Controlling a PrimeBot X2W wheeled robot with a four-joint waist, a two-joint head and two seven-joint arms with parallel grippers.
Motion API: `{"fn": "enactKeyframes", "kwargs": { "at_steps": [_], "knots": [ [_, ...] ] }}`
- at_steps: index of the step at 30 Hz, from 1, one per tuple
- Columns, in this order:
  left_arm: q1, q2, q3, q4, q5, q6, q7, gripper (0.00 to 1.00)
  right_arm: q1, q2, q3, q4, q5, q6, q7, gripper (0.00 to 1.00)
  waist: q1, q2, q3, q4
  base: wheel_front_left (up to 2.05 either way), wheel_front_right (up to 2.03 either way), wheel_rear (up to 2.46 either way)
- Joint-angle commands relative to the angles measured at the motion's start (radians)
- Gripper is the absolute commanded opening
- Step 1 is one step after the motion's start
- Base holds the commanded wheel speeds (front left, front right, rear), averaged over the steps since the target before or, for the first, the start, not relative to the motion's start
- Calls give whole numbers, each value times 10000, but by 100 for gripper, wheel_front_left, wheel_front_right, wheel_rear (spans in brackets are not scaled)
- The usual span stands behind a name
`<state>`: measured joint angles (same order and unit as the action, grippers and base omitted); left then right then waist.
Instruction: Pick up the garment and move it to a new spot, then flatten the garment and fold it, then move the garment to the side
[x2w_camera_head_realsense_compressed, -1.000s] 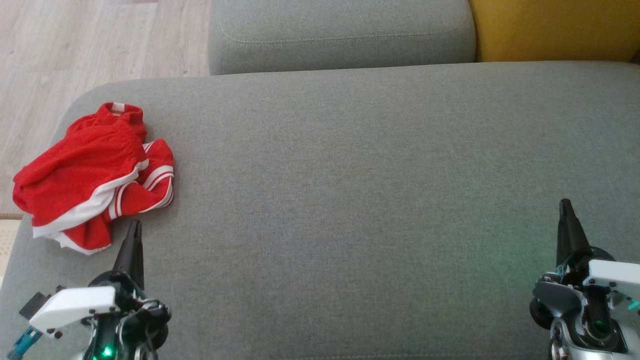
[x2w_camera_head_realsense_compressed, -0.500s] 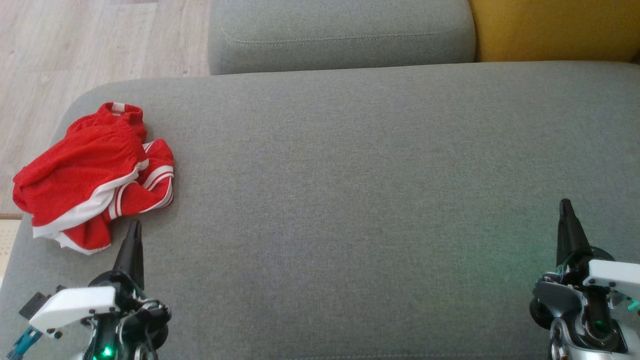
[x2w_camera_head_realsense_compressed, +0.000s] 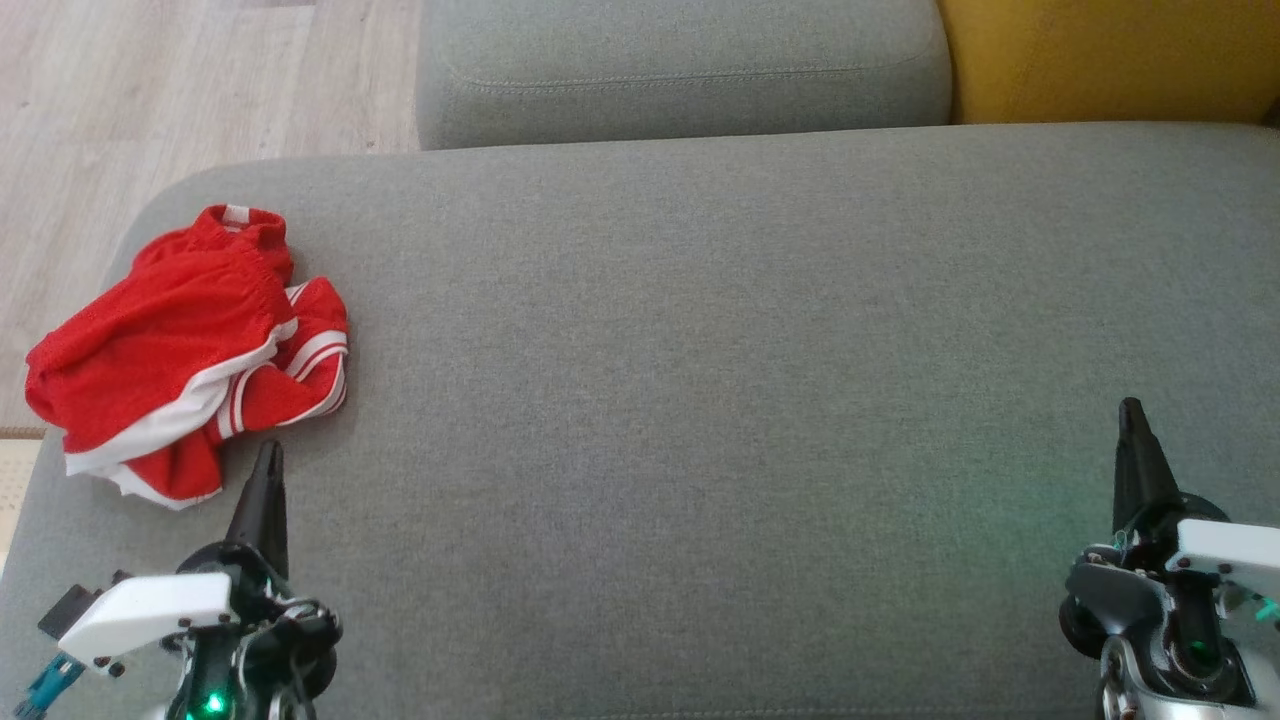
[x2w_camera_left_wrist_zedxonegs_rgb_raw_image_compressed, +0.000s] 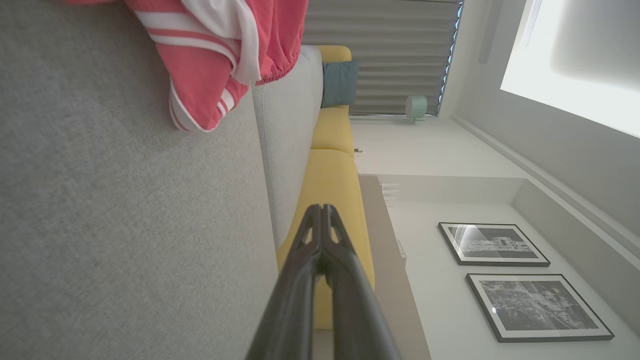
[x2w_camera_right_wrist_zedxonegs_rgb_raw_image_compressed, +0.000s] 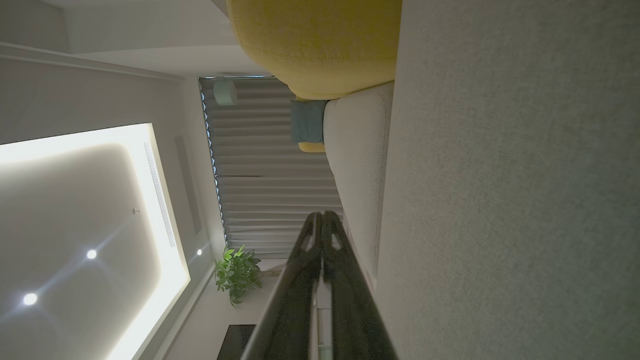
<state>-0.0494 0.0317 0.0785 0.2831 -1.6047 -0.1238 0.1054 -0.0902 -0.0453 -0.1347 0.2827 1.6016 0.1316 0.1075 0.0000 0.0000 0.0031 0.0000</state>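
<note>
Red garment (x2w_camera_head_realsense_compressed: 185, 350) bunched at seat cushion (x2w_camera_head_realsense_compressed: 700, 400) left edge; inner folds hidden, possibly shorts. Left gripper (x2w_camera_head_realsense_compressed: 268, 452) and right gripper (x2w_camera_head_realsense_compressed: 1130, 408) fingers seen pressed together, nothing held.

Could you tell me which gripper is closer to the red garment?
The left gripper: its tip lies just beside the red garment, while the right gripper sits far across the grey cushion.
</note>
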Motion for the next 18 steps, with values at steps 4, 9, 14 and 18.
{"fn": "enactKeyframes", "kwargs": {
  "at_steps": [4,9,14,18],
  "knots": [
    [-585,185,348,-383,-44,-69,75,0,-177,-49,214,-380,74,-9,54,0,0,0,0,0,0,0,0],
    [-585,185,348,-383,-44,-69,75,0,-177,-49,214,-380,74,-9,54,0,0,0,0,0,0,0,0],
    [-1,-2,1,3,1,2,-2,0,-1,2,1,4,-1,0,0,0,0,0,0,0,0,0,0],
    [360,-95,-33,598,4,21,-22,100,190,42,18,610,-5,0,-6,100,0,0,3,-1,0,0,0]
  ]
}}
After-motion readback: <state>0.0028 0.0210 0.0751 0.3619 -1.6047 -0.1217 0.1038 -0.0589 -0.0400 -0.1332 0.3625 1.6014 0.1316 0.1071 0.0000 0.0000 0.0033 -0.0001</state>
